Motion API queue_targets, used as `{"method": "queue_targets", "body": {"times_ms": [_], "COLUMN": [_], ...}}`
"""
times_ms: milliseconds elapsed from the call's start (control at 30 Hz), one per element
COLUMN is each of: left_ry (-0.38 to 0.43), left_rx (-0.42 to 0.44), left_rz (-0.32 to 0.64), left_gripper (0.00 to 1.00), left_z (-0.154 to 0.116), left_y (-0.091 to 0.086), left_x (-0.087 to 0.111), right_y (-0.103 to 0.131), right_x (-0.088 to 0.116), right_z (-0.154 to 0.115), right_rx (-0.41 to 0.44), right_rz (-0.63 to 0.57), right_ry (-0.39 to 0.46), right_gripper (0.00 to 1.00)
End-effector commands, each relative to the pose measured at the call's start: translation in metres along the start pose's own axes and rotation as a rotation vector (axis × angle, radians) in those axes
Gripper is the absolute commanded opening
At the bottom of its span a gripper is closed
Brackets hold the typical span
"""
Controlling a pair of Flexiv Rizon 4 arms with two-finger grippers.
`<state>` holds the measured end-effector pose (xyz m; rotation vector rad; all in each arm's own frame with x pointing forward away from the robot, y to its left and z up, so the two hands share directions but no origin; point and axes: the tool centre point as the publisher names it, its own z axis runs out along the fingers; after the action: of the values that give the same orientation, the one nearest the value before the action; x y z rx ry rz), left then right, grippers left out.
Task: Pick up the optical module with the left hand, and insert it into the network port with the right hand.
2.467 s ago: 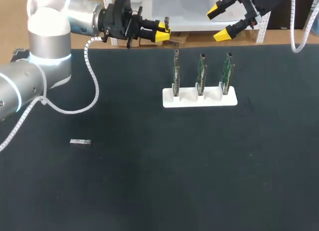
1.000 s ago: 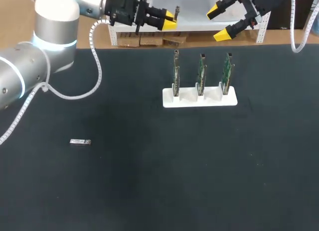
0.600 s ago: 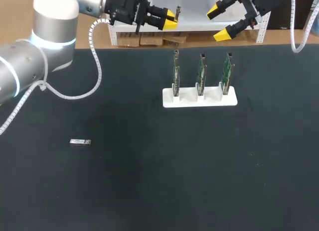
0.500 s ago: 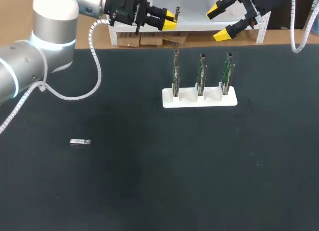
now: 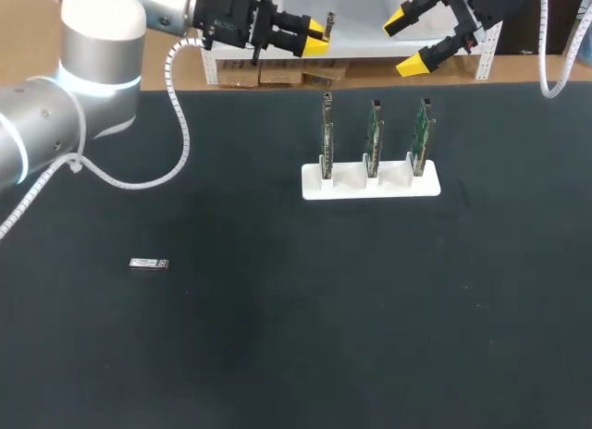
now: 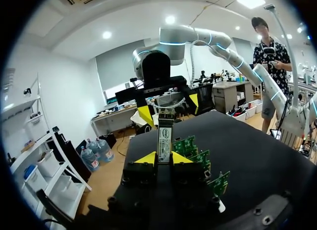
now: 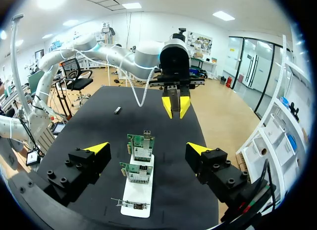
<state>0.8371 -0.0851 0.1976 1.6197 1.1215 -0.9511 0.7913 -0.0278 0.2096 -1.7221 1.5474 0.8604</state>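
My left gripper [image 5: 313, 39] is raised beyond the table's back edge and shut on a slim silver optical module [image 5: 328, 22], which pokes out past its yellow tips. In the left wrist view the module [image 6: 164, 137] stands upright between the fingers [image 6: 146, 158]. My right gripper [image 5: 404, 43] is also held high at the back right, open and empty; in its own view the right gripper [image 7: 148, 147] faces the left gripper [image 7: 174, 106]. Three green network boards [image 5: 372, 133] stand in a white holder [image 5: 370, 187]; the leftmost board [image 5: 326, 133] carries a port on top.
A second small silver module [image 5: 148, 263] lies flat on the black table [image 5: 324, 337] at the left, also seen far ahead in the right wrist view as the second module [image 7: 118, 110]. The holder [image 7: 137, 190] sits on the table in front of my right gripper.
Since the oldest frame my left gripper has lifted and shifted slightly right and back with the module. Over the last second both arms have stayed almost still.
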Motion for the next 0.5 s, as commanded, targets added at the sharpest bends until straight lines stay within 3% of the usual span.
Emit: {"method": "queue_targets", "body": {"times_ms": [33, 267, 500], "left_ry": [0.038, 0.099, 0.026], "left_rx": [-0.07, -0.193, -0.329], "left_rz": [-0.001, 0.002, -0.021], "left_gripper": [0.0, 0.0, 0.0], "left_z": [-0.005, -0.015, -0.011], "left_y": [-0.004, 0.0, -0.005], "left_x": [-0.003, -0.01, -0.012], "right_y": [0.002, 0.002, 0.002], "right_x": [0.0, 0.0, 0.0], "right_z": [0.0, 0.0, 0.0], "right_rx": [0.003, 0.003, 0.003], "right_rz": [0.0, 0.0, 0.0], "right_ry": [0.0, 0.0, 0.0], "right_gripper": [1.0, 1.0, 1.0]}}
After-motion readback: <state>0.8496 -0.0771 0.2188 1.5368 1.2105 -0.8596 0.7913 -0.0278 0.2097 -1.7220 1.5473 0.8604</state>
